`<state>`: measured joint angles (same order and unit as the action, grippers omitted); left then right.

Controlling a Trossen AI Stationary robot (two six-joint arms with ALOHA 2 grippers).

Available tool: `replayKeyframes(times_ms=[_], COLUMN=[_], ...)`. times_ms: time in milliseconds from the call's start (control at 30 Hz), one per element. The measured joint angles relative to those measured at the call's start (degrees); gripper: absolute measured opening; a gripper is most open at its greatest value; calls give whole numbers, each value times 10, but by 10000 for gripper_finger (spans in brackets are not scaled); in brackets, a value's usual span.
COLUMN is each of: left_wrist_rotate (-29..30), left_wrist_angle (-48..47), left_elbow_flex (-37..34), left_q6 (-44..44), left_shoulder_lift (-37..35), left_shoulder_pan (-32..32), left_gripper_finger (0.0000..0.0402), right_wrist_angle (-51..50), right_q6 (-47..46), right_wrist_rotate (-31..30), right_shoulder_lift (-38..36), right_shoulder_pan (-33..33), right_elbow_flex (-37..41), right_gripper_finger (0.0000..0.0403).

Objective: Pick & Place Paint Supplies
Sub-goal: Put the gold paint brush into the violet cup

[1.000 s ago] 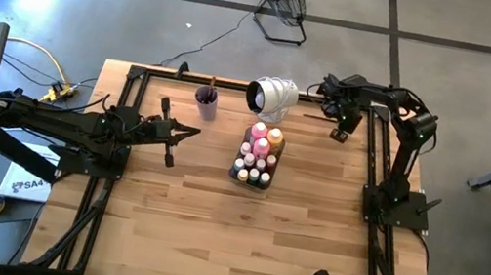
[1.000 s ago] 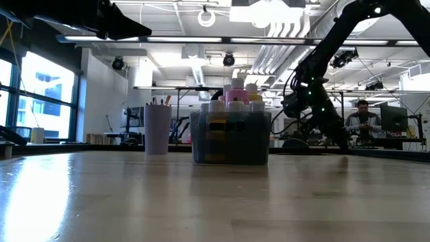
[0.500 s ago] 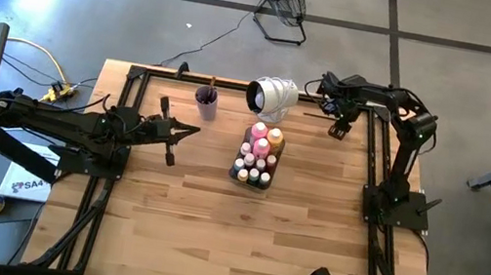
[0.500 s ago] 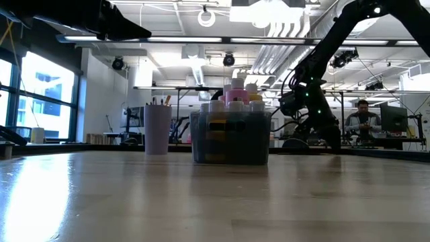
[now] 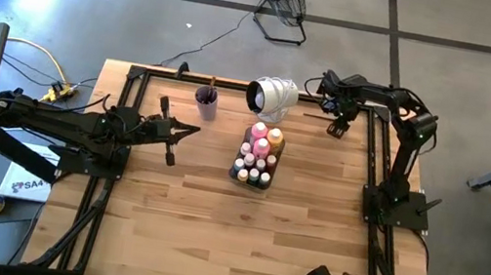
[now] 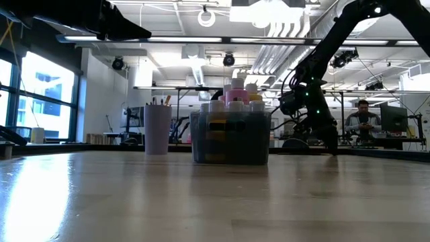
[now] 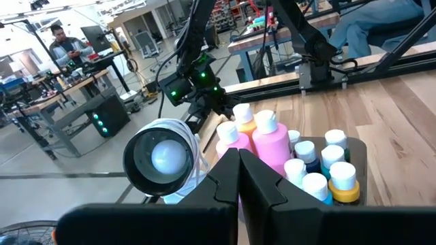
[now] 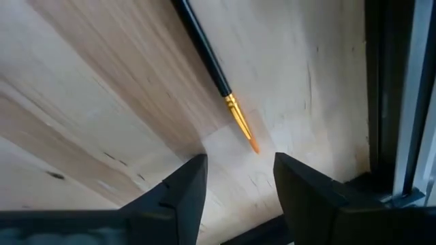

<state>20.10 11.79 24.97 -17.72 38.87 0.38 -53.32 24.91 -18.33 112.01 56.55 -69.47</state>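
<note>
A thin paintbrush [image 8: 204,54] with a dark handle and an orange tip [image 8: 244,129] lies flat on the wood near the table's far right edge [image 5: 312,116]. My right gripper [image 8: 238,184] is open just above it, fingers pointing down on either side of the tip without touching it; it also shows in the high view [image 5: 334,124]. Several paint bottles, among them pink [image 7: 271,136] and orange ones, stand in the clear grey tray [image 5: 257,156]. The lilac cup [image 5: 206,104] holds brushes. My left gripper [image 7: 238,178] is shut and empty, raised left of the tray [image 5: 193,130].
A white round lamp-like object [image 5: 272,95] stands at the far edge between the cup and my right gripper. A black frame rail [image 8: 392,88] runs close beside the brush. The near half of the table [image 5: 229,244] is bare wood. A person sits in the room behind [image 6: 363,121].
My right gripper has moved a little toward the table's left and far edge and down toward the brush, and has opened.
</note>
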Motion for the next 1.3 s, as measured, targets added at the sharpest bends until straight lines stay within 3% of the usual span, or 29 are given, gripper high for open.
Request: replayKeyframes(times_ms=[167, 333, 433, 633, 833, 900, 1033, 1100, 1233, 1300], left_wrist_rotate=[0, 0, 0, 0, 0, 0, 0, 0, 0, 0], left_wrist_angle=[-4, -17, -17, -17, -17, -17, -17, -17, -17, -19], left_elbow_flex=[0, 0, 0, 0, 0, 0, 0, 0, 0, 0], left_q6=[0, 2, 2, 2, 2, 2, 2, 2, 10, 17], left_shoulder_lift=[0, 0, 0, 0, 0, 0, 0, 0, 0, 0], left_shoulder_pan=[0, 0, 0, 0, 0, 0, 0, 0, 0, 0], left_gripper_finger=[0, 0, 0, 0, 0, 0, 0, 0, 0, 0], right_wrist_angle=[7, 28, 30, 0, -42, -53, -14, 22, 96, 110], right_q6=[0, 10, 18, 10, 1, -25, -84, -89, -116, -116], right_wrist_rotate=[15, 74, 105, 139, 163, 147, 28, 0, -32, -5], right_shoulder_lift=[0, -2, -3, -2, -1, -1, -18, -31, -38, -38], right_shoulder_pan=[0, 0, 1, -15, -40, -54, -77, -76, -58, -45], right_elbow_flex=[0, -1, -1, -2, -1, 0, 2, 1, 0, 0], right_gripper_finger=[155, 139, 112, 16, 3, 3, 2, 2, 2, 2])
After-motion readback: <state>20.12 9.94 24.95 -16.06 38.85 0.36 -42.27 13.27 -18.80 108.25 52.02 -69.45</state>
